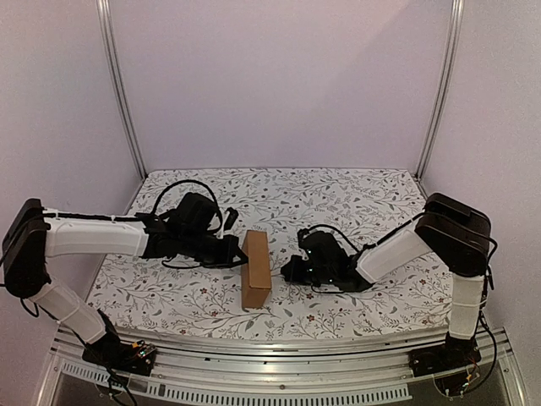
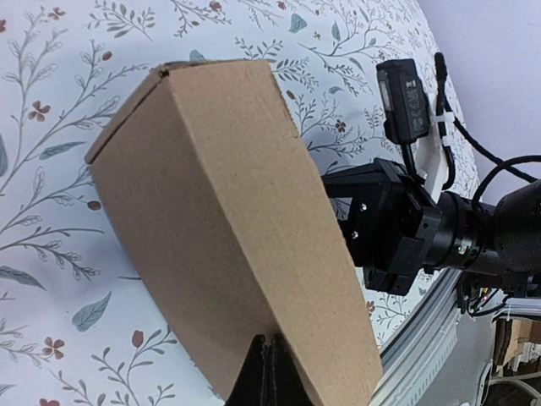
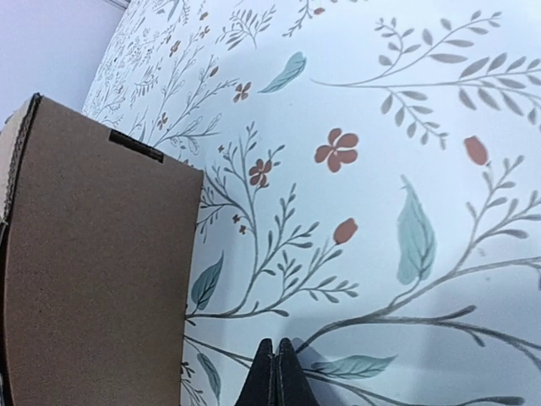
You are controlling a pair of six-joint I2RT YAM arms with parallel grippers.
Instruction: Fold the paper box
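Note:
The paper box (image 1: pixel 256 269) is a closed oblong box of plain brown cardboard lying on the floral table between the two arms. My left gripper (image 1: pixel 235 250) is shut and empty, with its tips against the box's left side; in the left wrist view the tips (image 2: pixel 269 365) touch the box (image 2: pixel 228 220). My right gripper (image 1: pixel 287 271) is shut and empty, a short way to the right of the box; in the right wrist view its tips (image 3: pixel 275 372) hover over bare cloth, and the box (image 3: pixel 93 262) lies at the left.
The floral table cover (image 1: pixel 355 211) spreads all round the box. A metal rail (image 1: pixel 279 342) runs along the near edge. Lilac walls and two upright metal posts close in the back and sides. The right arm's wrist (image 2: pixel 406 228) shows beyond the box.

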